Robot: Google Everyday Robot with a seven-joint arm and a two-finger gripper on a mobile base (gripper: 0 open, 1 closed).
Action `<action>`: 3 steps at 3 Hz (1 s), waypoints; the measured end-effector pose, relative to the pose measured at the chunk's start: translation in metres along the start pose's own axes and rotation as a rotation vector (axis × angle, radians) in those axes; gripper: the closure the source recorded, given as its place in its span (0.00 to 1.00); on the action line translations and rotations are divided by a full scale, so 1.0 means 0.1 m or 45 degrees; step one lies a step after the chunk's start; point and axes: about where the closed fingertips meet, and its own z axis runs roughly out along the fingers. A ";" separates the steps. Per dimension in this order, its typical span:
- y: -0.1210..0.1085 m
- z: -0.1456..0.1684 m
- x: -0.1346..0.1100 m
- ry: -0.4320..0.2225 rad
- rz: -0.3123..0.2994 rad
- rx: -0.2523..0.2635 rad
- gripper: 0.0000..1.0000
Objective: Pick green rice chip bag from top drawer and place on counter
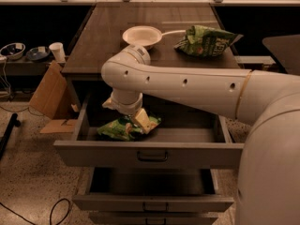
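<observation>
Station: grey drawer cabinet with a dark, glossy bench (pixel 108 36) on top.

1. Top drawer (pixel 93 153): pulled out. The black bar handle (pixel 152 156) sits at the middle of the front panel.
2. Green rice chip bag (pixel 117 128): lies crumpled on the drawer floor, in the left half, close behind the front panel. It is not on the bench.
3. Tool (pixel 140 121): inside the top drawer, reached down from the white arm (pixel 187 86), which crosses in from the right above the drawer. The pale tip of the tool is still above the right end of the bag. Contact does not appear to be made yet. Whether the tool is apart or together cannot be told from this view.
4. Bench: carries a white bowl (pixel 142 35) near the middle and a darker green bag (pixel 206 40) just to the right of it. Both are well clear of the front edge.
5. Lower drawer (pixel 152 203): also partly open, directly beneath the top one.
6. Surroundings: a piece of brown cardboard (pixel 47 95) leans beside the cabinet on the left. A white cup (pixel 57 52) stands on a low shelf further left. A dark cable (pixel 56 207) lies on the speckled floor.
</observation>
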 end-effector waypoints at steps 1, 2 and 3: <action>-0.10 0.26 -0.06 -0.025 -0.014 0.025 0.00; -0.28 0.46 -0.11 -0.060 -0.041 0.043 0.14; -0.41 0.61 -0.13 -0.088 -0.062 0.056 0.34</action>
